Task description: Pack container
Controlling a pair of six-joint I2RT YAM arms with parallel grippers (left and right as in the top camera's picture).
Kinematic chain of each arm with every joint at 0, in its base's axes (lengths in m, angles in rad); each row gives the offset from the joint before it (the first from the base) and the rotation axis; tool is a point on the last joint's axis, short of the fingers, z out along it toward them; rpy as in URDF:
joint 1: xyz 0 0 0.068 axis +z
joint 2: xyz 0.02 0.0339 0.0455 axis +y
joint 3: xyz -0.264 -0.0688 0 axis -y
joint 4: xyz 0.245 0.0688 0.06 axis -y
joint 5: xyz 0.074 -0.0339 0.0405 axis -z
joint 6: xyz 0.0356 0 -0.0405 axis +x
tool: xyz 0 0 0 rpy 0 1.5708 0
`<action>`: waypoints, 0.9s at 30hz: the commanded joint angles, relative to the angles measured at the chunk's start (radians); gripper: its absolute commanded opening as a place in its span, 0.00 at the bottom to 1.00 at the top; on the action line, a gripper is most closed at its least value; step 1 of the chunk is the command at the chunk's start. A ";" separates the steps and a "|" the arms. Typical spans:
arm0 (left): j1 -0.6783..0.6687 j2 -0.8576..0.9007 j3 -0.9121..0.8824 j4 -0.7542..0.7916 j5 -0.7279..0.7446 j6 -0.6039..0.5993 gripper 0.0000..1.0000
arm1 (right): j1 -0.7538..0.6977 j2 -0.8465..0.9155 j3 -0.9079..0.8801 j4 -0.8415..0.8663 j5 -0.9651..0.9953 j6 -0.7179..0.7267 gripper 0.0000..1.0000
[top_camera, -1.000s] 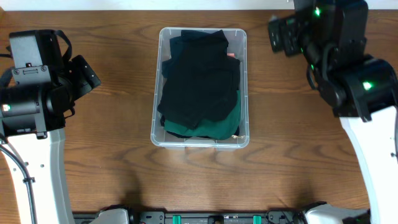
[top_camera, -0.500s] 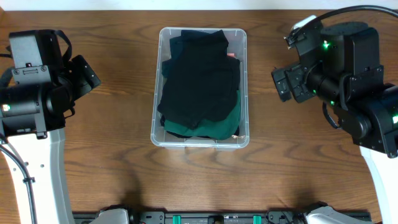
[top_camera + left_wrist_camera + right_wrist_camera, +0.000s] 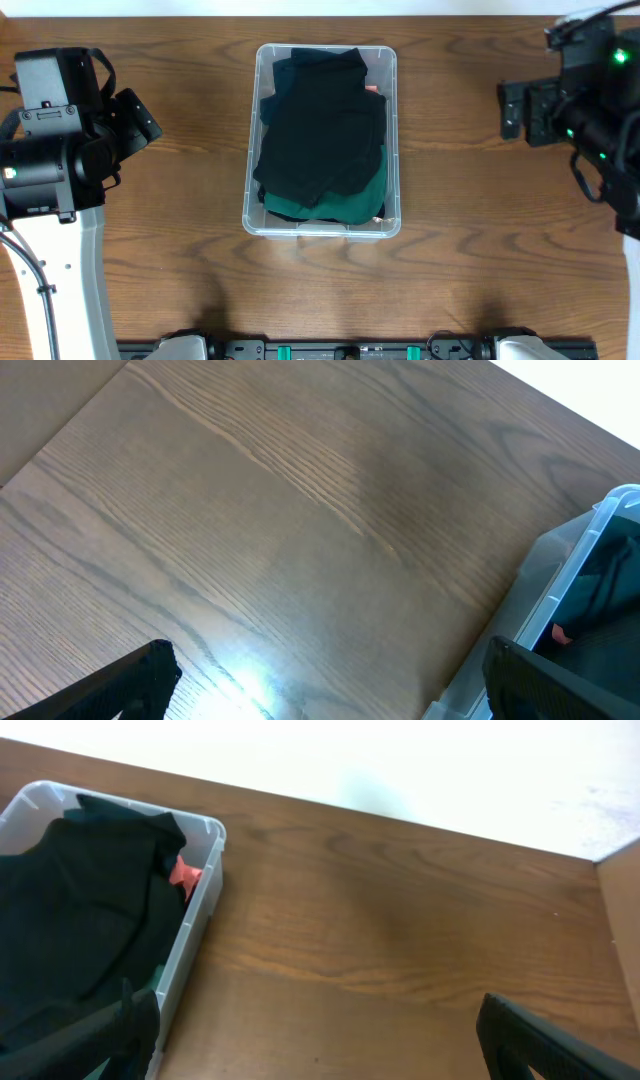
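Container [image 3: 322, 231] stands on the table [image 3: 180, 280] between the two claws and well apart from both: to the right of the left claw [image 3: 138, 118] and to the left of the right claw [image 3: 512, 112]. Both claws are spread wide and hold nothing. The load looks packed, so the step seems to be clearing off. Keep each claw high and outside the rim so no finger catches the wall or drags cloth out. If the heap needs settling, press down at its middle, not at an edge.

The black cloth [image 3: 320, 130] covers most of the inside, so the floor and anything beneath it are hidden. The green cloth [image 3: 355, 200] shows only at the end nearer the robot, and how much lies under the black cannot be told. Each wrist view cuts the container to a part of it. The right arm runs off the overhead frame. A red scrap [image 3: 183, 873] shows as a sliver by the wall facing the right claw, too small to name.
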State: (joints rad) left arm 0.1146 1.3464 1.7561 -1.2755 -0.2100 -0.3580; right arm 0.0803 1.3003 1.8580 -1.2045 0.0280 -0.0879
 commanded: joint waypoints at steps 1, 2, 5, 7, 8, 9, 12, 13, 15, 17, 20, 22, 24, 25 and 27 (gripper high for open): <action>0.005 0.005 0.004 0.000 -0.011 0.017 0.98 | -0.043 -0.051 0.003 -0.002 -0.015 0.003 0.99; 0.005 0.005 0.004 0.000 -0.012 0.017 0.98 | -0.059 -0.061 0.002 0.000 -0.018 0.000 0.99; 0.005 0.005 0.004 0.000 -0.012 0.017 0.98 | -0.103 -0.117 -0.022 0.003 -0.018 -0.013 0.99; 0.005 0.005 0.004 0.000 -0.011 0.017 0.98 | -0.127 -0.167 -0.061 0.013 -0.018 -0.029 0.99; 0.005 0.005 0.004 0.000 -0.012 0.017 0.98 | -0.140 -0.202 -0.093 0.029 -0.018 -0.037 0.99; 0.005 0.005 0.004 0.000 -0.012 0.017 0.98 | -0.150 -0.234 -0.128 0.050 -0.018 -0.042 0.99; 0.005 0.005 0.004 0.000 -0.012 0.017 0.98 | -0.180 -0.384 -0.319 0.169 -0.017 -0.051 0.99; 0.005 0.005 0.004 0.000 -0.011 0.017 0.98 | -0.185 -0.428 -0.379 0.204 -0.017 -0.051 0.99; 0.005 0.005 0.004 0.000 -0.012 0.017 0.98 | -0.192 -0.523 -0.514 0.267 -0.017 -0.049 0.99; 0.005 0.005 0.004 0.000 -0.012 0.017 0.98 | -0.193 -0.620 -0.656 0.315 -0.017 -0.034 0.99; 0.005 0.005 0.004 0.000 -0.012 0.017 0.98 | -0.193 -0.739 -0.836 0.380 -0.018 -0.025 0.99; 0.005 0.005 0.004 0.000 -0.012 0.017 0.98 | -0.193 -0.815 -0.947 0.419 -0.018 -0.013 0.99; 0.005 0.005 0.004 0.000 -0.011 0.017 0.98 | -0.193 -0.889 -1.055 0.447 -0.018 0.010 0.99; 0.005 0.005 0.004 0.000 -0.011 0.017 0.98 | -0.193 -0.920 -1.104 0.460 -0.018 0.019 0.99; 0.005 0.005 0.004 0.000 -0.012 0.017 0.98 | -0.193 -0.985 -1.205 0.495 -0.018 0.032 0.99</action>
State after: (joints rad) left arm 0.1146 1.3464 1.7561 -1.2755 -0.2100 -0.3580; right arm -0.1074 0.3931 0.7631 -0.7387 0.0151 -0.0971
